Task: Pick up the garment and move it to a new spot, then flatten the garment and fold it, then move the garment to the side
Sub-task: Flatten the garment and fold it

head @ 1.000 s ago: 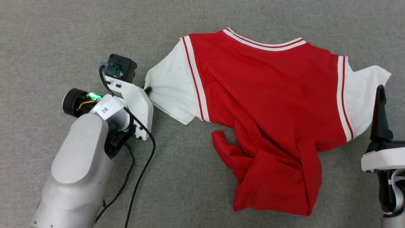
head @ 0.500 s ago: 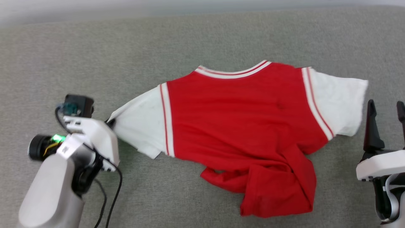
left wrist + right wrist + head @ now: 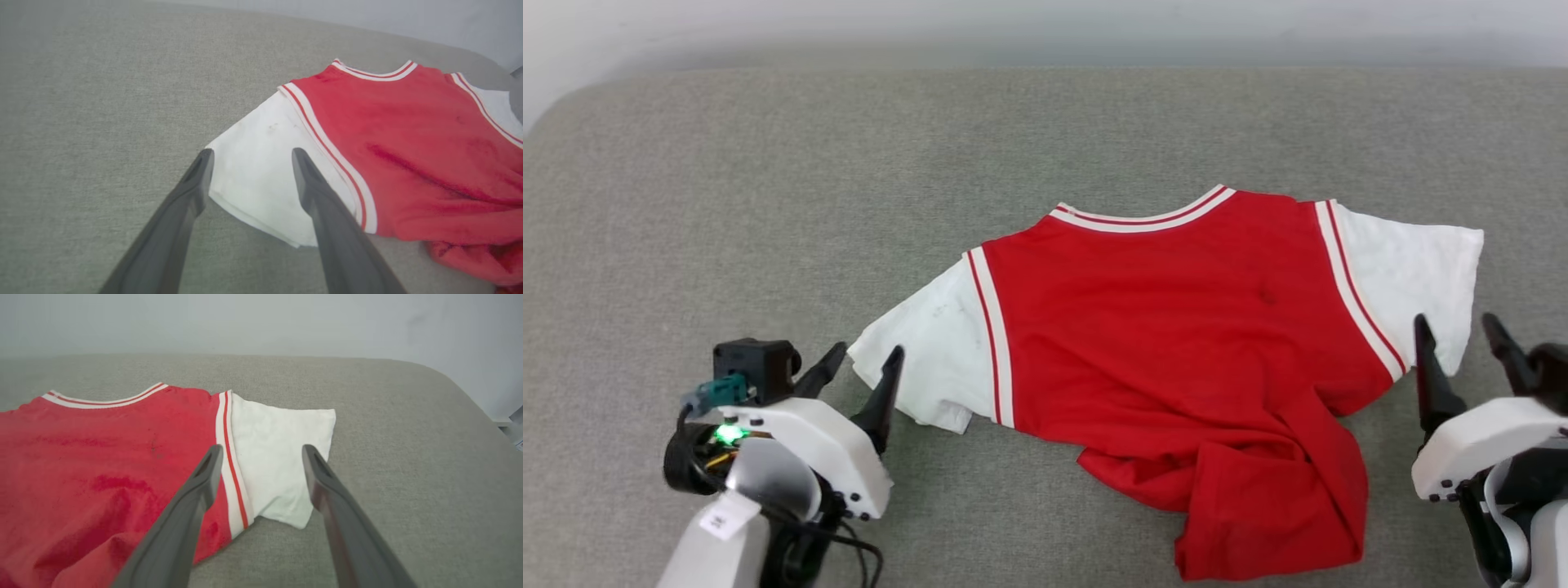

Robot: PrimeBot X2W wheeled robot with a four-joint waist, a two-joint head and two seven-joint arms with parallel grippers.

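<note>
The garment (image 3: 1176, 343) is laid on a grey cloth surface (image 3: 768, 180). A pale wall (image 3: 1045, 24) is seen behind the far edge of this surface. The red middle of the garment is spread out flat near the top. Its striped collar (image 3: 1143, 219) is turned to the far side, away from the robot. A small dark spot is seen on the red part. The bottom part (image 3: 1258, 506) is not flat. It is bunched up and folded over on itself, near the robot and toward its right side.

The white left sleeve (image 3: 931, 359) is stretched out toward the left gripper (image 3: 870, 351). The two dark fingers of this gripper are spread wide apart, and nothing is held between them. In the left wrist view, the left gripper (image 3: 252, 152) is pointed at the sleeve, and the white cloth is seen in the gap between the fingers. It cannot be told if the cloth is touched by the fingers. A small green light (image 3: 725, 433) is lit on the left wrist.

The white right sleeve (image 3: 1413, 278) is laid flat on the other side. The right gripper (image 3: 1454, 320) is held just beside its near edge. Its fingers are also spread wide, and nothing is held. In the right wrist view, the sleeve and its red and white stripes are seen between the fingers of the right gripper (image 3: 262, 447).
</note>
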